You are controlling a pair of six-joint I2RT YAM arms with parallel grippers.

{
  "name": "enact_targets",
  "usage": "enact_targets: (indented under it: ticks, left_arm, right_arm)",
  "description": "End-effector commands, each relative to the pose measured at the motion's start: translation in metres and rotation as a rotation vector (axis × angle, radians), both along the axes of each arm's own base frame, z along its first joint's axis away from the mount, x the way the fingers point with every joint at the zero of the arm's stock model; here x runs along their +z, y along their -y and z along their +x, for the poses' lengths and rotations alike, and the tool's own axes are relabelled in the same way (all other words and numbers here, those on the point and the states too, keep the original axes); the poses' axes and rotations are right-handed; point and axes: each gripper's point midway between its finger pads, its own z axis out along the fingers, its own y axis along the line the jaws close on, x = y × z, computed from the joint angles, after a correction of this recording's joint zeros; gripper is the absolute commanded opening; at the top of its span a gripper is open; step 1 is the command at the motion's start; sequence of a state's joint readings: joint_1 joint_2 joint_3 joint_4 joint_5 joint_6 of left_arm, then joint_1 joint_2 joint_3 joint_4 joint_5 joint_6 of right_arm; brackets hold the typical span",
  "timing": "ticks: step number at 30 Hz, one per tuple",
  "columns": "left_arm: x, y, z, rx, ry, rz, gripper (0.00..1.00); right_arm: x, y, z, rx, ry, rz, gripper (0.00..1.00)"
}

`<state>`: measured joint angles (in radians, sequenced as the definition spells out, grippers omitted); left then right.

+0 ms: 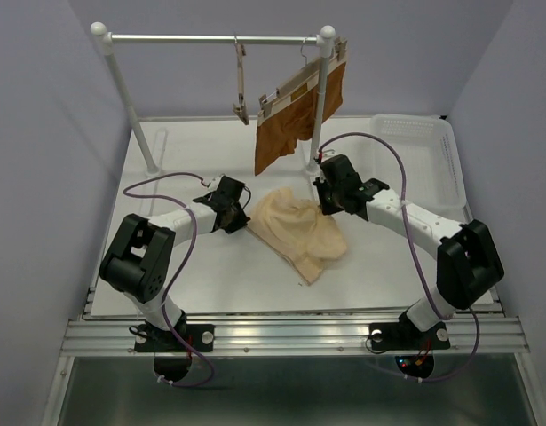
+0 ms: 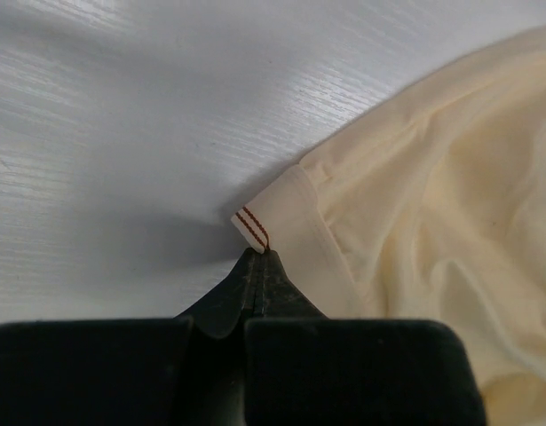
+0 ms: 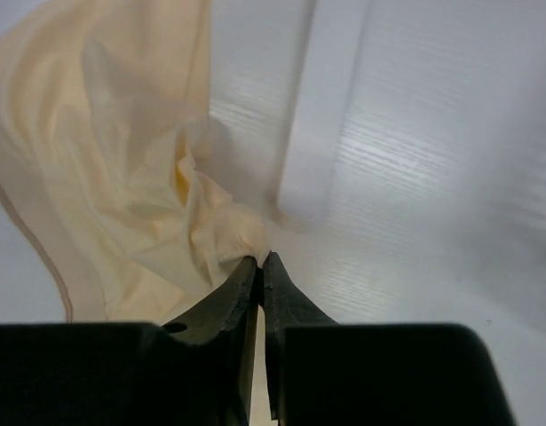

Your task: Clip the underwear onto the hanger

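Underwear (image 1: 299, 232) lies crumpled on the counter (image 1: 201, 266) between my two arms, a pale cream heap well apart from the hanger (image 1: 241, 89). My left end effector (image 2: 257, 257) is pressed together, its tips pinching the outer edge of the waistband (image 2: 299, 244) right beside two red stitches (image 2: 252, 224) at the band's corner. That corner throws a soft shadow on the white surface beside it. My right end effector (image 3: 260, 259) is also pressed together, with a small bunched fold of the cloth caught between its tips. From there the thin fabric spreads away to the upper left of the wrist view, with light showing through it. Seen from above, the left end effector is at the heap's left edge and the right one at its far right edge, the left low over the counter and the right raised higher. The hanger hangs by its hook on the rail (image 1: 184, 38) at the back, tilted almost on end, with one clip at its low end. Just right of it on the same rail hangs a second hanger (image 1: 299, 78) holding a brown garment (image 1: 286, 133). A white basket (image 1: 413, 120) stands at the counter's far right corner, behind my right arm
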<state>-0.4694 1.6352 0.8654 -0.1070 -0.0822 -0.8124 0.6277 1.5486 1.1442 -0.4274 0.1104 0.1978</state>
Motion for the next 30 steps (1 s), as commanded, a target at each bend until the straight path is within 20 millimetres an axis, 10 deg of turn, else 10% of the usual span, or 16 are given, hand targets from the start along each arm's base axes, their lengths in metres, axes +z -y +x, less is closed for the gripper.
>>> enact_targets:
  ticks: [1,3,6,7,12,22,30]
  left_arm:
    - [0.017,-0.002,0.014,0.002,0.044,0.022,0.00]
    - [0.020,0.000,0.018,-0.001,0.054,0.017,0.00]
    - [0.023,0.003,0.022,-0.009,0.059,0.014,0.00]
    - [0.024,0.003,0.022,-0.009,0.059,0.014,0.00]
    - [0.032,-0.001,0.023,0.018,0.081,0.016,0.00]
    - [0.027,-0.009,0.029,0.055,0.060,0.041,0.00]
    - [0.032,-0.024,0.045,0.087,0.076,0.056,0.00]
  right_arm:
    - [0.009,0.024,0.037,-0.081,0.083,-0.091,0.12]
    - [0.009,0.049,0.061,-0.183,0.115,-0.161,0.17]
    - [0.030,0.063,0.084,-0.275,0.180,-0.240,0.51]
    - [0.038,0.058,0.081,-0.246,0.160,-0.225,0.74]
    - [0.050,0.026,0.031,-0.020,0.115,-0.075,1.00]
    - [-0.003,-0.035,-0.106,0.326,-0.190,0.129,1.00]
    - [-0.061,-0.053,-0.120,0.341,-0.322,0.124,1.00]
